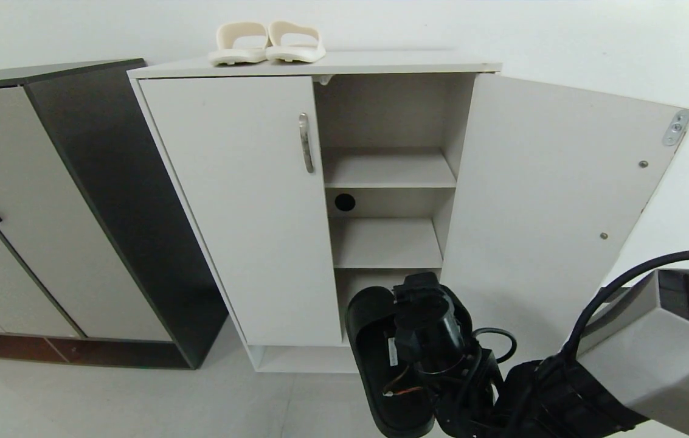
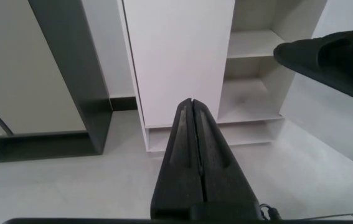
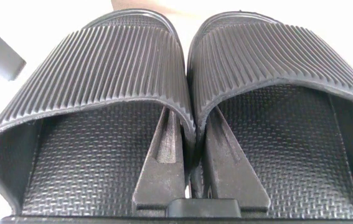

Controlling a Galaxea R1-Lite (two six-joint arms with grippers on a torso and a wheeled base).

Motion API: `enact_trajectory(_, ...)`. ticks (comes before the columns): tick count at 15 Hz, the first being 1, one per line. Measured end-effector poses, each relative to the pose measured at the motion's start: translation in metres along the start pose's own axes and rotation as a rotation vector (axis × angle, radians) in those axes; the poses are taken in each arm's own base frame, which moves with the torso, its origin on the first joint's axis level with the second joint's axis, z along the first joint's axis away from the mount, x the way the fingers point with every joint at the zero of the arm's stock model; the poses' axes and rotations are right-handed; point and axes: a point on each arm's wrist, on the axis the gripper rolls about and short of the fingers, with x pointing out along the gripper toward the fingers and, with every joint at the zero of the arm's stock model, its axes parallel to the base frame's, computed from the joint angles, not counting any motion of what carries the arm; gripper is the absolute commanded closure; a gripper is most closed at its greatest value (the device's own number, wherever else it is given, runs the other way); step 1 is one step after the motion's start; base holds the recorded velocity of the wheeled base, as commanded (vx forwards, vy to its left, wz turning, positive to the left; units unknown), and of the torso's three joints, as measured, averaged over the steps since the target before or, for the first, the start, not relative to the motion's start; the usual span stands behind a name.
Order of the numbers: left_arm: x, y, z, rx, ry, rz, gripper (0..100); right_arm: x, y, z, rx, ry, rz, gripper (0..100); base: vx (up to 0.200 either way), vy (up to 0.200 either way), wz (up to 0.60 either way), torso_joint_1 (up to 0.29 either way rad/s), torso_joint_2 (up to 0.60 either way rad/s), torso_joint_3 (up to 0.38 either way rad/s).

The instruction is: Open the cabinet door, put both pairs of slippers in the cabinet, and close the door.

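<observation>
Right wrist view: right gripper (image 3: 190, 115) fingers (image 3: 157, 168) pinch inner walls of black slippers (image 3: 101, 74); left gripper (image 2: 192, 106) closed, empty. Keep pair level, slide toe-first onto bottom shelf (image 2: 248, 102), clear of open door (image 1: 551, 201).

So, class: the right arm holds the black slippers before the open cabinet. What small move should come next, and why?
Probably ease the black slippers forward onto the lowest shelf: the right door stands open, and the right gripper pinches both inner edges together.
</observation>
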Motion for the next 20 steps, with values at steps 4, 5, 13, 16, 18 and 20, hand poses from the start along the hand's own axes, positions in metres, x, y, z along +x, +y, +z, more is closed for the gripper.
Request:
enact_trajectory(4,0.000,0.000,0.000,0.000,0.000,0.000,100,0.006,0.002,0.000,0.006,-0.006,-0.006,100,0.000,0.000,0.00,0.002,0.00,-0.193)
enact_trajectory(5,0.000,0.000,0.000,0.000,0.000,0.000,100,0.007,0.002,0.000,0.007,-0.012,-0.026,100,0.000,0.000,0.00,0.002,0.01,-0.198)
enact_trajectory(13,0.000,0.000,0.000,0.000,0.000,0.000,100,0.013,0.011,0.023,0.107,-0.249,-0.078,100,0.000,0.000,0.00,0.003,0.00,-0.090)
enact_trajectory(16,0.000,0.000,0.000,0.000,0.000,0.000,100,0.014,0.007,0.028,0.094,-0.390,-0.102,100,0.000,0.000,0.00,0.000,0.00,0.000)
enact_trajectory(18,0.000,0.000,0.000,0.000,0.000,0.000,100,0.022,0.004,0.018,0.055,-0.394,-0.136,100,0.000,0.000,0.00,0.000,0.00,0.000)
enact_trajectory(20,0.000,0.000,0.000,0.000,0.000,0.000,100,0.029,0.003,0.009,0.037,-0.376,-0.150,100,0.000,0.000,0.00,0.000,0.00,0.000)
